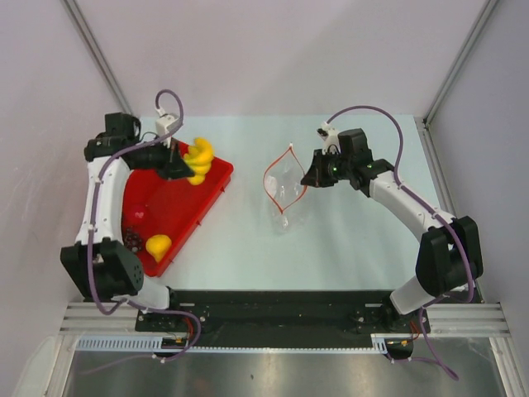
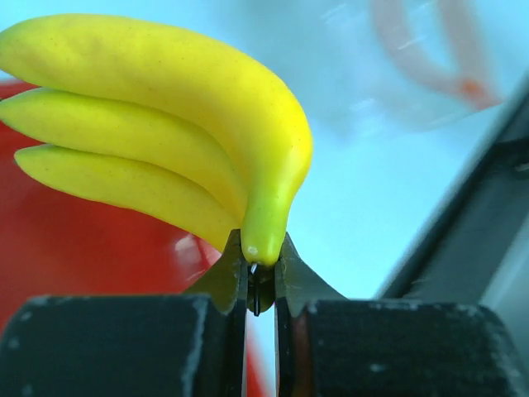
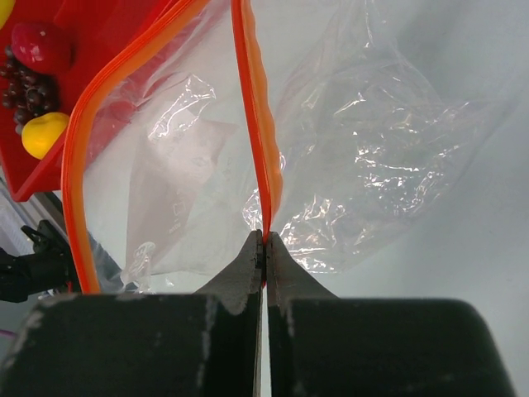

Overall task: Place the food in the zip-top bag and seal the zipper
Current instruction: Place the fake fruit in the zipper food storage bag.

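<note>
My left gripper (image 2: pixel 261 255) is shut on the stem of the yellow banana bunch (image 2: pixel 165 124), which hangs over the far corner of the red tray (image 1: pixel 207 194); the bunch (image 1: pixel 198 160) also shows from above. The clear zip-top bag (image 1: pixel 285 194) stands mid-table with its mouth gaping toward the tray. My right gripper (image 3: pixel 265 240) is shut on the orange-red zipper (image 3: pixel 256 116) strip, holding one lip up. A yellow-orange fruit (image 1: pixel 158 246), dark grapes (image 1: pixel 132 240) and a red fruit (image 1: pixel 138 215) lie in the tray.
The red tray (image 3: pixel 99 33) sits at the left of the pale table, seen beside the bag. White walls close in on three sides. A black rail (image 1: pixel 273 306) runs along the near edge.
</note>
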You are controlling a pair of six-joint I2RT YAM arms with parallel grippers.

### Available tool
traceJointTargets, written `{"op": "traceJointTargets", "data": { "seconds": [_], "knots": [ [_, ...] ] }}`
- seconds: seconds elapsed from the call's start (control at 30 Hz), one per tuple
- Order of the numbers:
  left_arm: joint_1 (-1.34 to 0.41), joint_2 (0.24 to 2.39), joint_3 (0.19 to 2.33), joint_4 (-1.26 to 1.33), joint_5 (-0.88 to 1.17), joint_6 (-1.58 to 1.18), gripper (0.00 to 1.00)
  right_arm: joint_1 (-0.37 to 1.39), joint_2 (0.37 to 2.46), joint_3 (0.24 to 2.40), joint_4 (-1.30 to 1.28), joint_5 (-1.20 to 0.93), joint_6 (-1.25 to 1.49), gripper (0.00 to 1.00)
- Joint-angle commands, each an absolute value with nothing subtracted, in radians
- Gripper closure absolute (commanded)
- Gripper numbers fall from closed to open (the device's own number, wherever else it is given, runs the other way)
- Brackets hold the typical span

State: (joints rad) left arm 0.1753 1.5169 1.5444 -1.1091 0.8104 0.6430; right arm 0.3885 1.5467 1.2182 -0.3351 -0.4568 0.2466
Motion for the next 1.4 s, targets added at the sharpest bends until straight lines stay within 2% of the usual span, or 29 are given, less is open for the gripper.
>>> {"op": "traceJointTargets", "data": {
  "seconds": [0.0,0.1,0.13,0.17,0.23,0.3,0.53,0.7,0.83,1.0,1.13,1.37],
  "knots": [
    [0.031,1.390,1.507,-0.952,1.236,0.140,1.00,0.374,1.531,1.261,-0.307,-0.509,0.296,1.00],
    [-0.093,1.274,1.352,-0.535,1.272,-0.263,1.00,0.368,1.534,1.261,-0.273,-0.545,0.313,1.00],
    [-0.138,1.247,1.257,-0.271,1.275,-0.381,1.00,0.368,1.534,1.261,-0.265,-0.557,0.316,1.00],
    [-0.156,1.211,1.214,-0.142,1.275,-0.598,1.00,0.367,1.531,1.261,-0.256,-0.564,0.322,1.00],
    [-0.216,1.198,1.133,0.135,1.261,-0.763,1.00,0.371,1.528,1.261,-0.232,-0.584,0.336,1.00],
    [-0.259,1.206,1.117,0.196,1.256,-0.860,1.00,0.376,1.528,1.261,-0.210,-0.597,0.342,1.00],
    [-0.318,1.236,1.040,0.215,1.227,-0.844,1.00,0.391,1.536,1.261,-0.121,-0.656,0.370,1.00],
    [-0.316,1.273,1.057,0.112,1.189,-0.697,1.00,0.394,1.520,1.261,-0.130,-0.710,0.342,1.00],
    [-0.314,1.318,1.078,-0.093,1.169,-0.531,1.00,0.393,1.516,1.261,-0.124,-0.787,0.328,1.00],
    [-0.314,1.341,1.097,-0.178,1.152,-0.408,1.00,0.387,1.511,1.261,-0.112,-0.873,0.316,1.00],
    [-0.313,1.354,1.153,-0.343,1.071,-0.243,1.00,0.373,1.514,1.261,-0.129,-0.963,0.301,1.00],
    [-0.383,1.350,1.216,-0.412,0.855,-0.109,1.00,0.371,1.543,1.261,-0.131,-1.066,0.351,1.00]
  ]
}}
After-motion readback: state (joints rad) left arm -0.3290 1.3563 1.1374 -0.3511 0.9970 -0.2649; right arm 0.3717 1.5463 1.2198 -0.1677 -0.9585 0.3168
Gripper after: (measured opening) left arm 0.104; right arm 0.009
